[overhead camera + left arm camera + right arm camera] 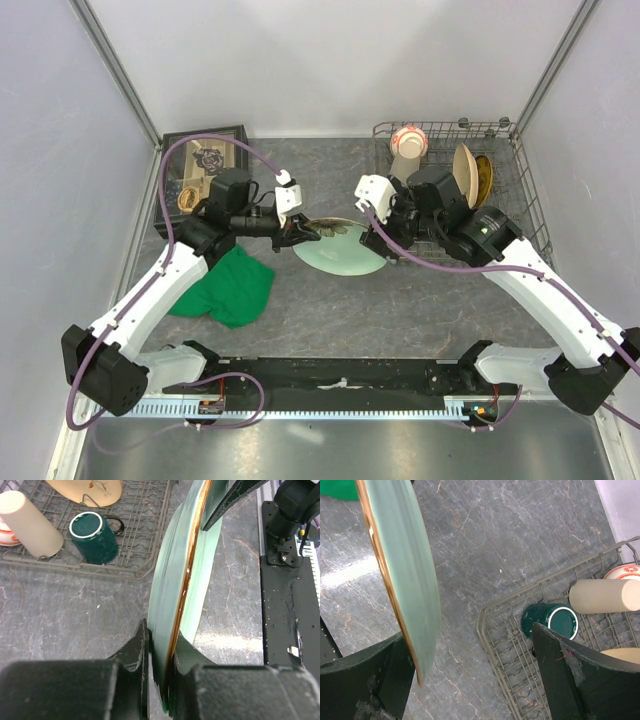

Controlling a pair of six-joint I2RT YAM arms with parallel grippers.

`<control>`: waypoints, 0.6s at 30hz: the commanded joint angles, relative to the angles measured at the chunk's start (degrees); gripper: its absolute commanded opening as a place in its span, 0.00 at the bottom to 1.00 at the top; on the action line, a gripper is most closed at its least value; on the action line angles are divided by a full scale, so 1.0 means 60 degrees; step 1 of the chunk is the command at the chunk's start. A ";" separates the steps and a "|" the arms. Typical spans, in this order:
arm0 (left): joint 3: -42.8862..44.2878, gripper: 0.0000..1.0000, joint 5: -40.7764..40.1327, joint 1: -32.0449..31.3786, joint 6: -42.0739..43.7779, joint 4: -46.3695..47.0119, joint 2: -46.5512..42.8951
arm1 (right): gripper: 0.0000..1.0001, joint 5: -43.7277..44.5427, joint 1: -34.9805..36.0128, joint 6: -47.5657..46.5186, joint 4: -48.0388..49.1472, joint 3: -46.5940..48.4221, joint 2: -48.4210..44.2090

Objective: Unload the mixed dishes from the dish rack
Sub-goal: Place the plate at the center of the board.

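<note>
Pale green plate (340, 254) is out of dish rack (524, 190), held tilted at mid-table betw. rack & black box (205, 160). L gripper (159, 647) is pinched tight on its rim. R gripper (470, 645) is spread wide w/ nothing held, one finger just beside plate edge; touching or not, can't tell. Prob. set-down step: L should level plate, lower gently, release only once flat; R should stay clear. Green mug (92, 537), beige cup (30, 522), tan plates (470, 172) & red-white bowl (408, 137) sit in rack, not yet unloaded.
</note>
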 commanded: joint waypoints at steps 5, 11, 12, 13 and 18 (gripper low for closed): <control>0.0119 0.02 0.0767 0.0292 -0.0286 0.1086 -0.0645 | 0.98 0.0463 -0.0110 0.0062 0.0286 -0.0239 -0.0333; 0.0017 0.02 0.0694 0.0629 -0.0798 0.1628 -0.0630 | 0.98 0.0565 -0.0212 0.0033 0.0286 -0.0488 -0.0435; -0.0013 0.02 0.0679 0.0687 -0.0887 0.1701 -0.0615 | 0.98 0.0609 -0.0212 0.0018 0.0301 -0.0518 -0.0436; -0.0013 0.02 0.0650 0.0804 -0.0960 0.1774 -0.0586 | 0.98 0.0653 -0.0256 0.0018 0.0301 -0.0533 -0.0465; -0.0042 0.02 0.0534 0.1346 -0.1750 0.2389 -0.0367 | 0.98 0.0653 -0.0388 -0.0026 0.0330 -0.0825 -0.0655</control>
